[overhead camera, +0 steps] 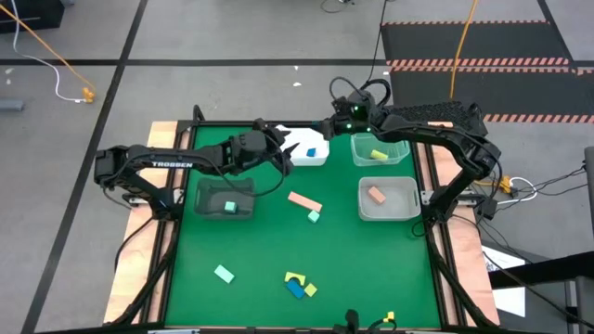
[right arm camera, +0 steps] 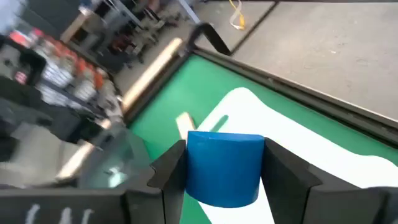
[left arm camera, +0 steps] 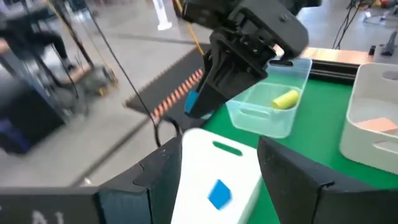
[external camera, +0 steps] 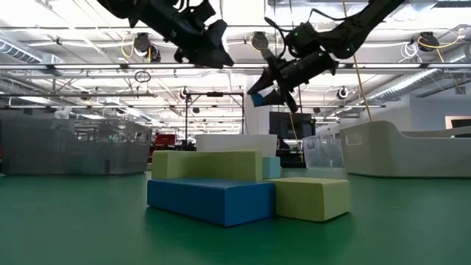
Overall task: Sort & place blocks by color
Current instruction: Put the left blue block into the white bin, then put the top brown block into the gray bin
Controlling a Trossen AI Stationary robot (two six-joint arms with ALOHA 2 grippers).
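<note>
Clearly, a blue block (right arm camera: 224,168) is pinched between the right gripper's (right arm camera: 224,177) fingers, held in the air above the white bin (overhead camera: 306,147) at about 12 o'clock on the table (overhead camera: 260,260). One blue piece (left arm camera: 219,193) already lies in that bin. The held block is judged light, rigid and smooth-faced; it is gripped across two flat sides, with a rounded face showing between the fingers, which looks a secure hold so long as it is not tilted. Little grip force should be needed, and breakage on release is unlikely.

The left gripper (left arm camera: 217,180) hovers near the same bin, at about 11 o'clock, with its jaws spread and nothing between them.

Other blocks lie loose: a tan-pink bar (overhead camera: 304,201) and a mint cube (overhead camera: 314,216) near the centre, a mint block (overhead camera: 224,274) at 7 o'clock, and a yellow and blue cluster (overhead camera: 299,284) at 6 o'clock. Flat bars would best be taken across their narrow width.

A yellow piece (overhead camera: 378,154) sits in the clear bin (overhead camera: 401,148), a tan-pink one (overhead camera: 376,194) in the grey bin (overhead camera: 408,210), and a mint one (overhead camera: 230,206) in the dark bin (overhead camera: 206,190).

From above, the held block is partly hidden by the right gripper. A further yellow piece (overhead camera: 388,318) at the near edge is too small to identify. In the low view the near cluster blocks most of the table behind it.
</note>
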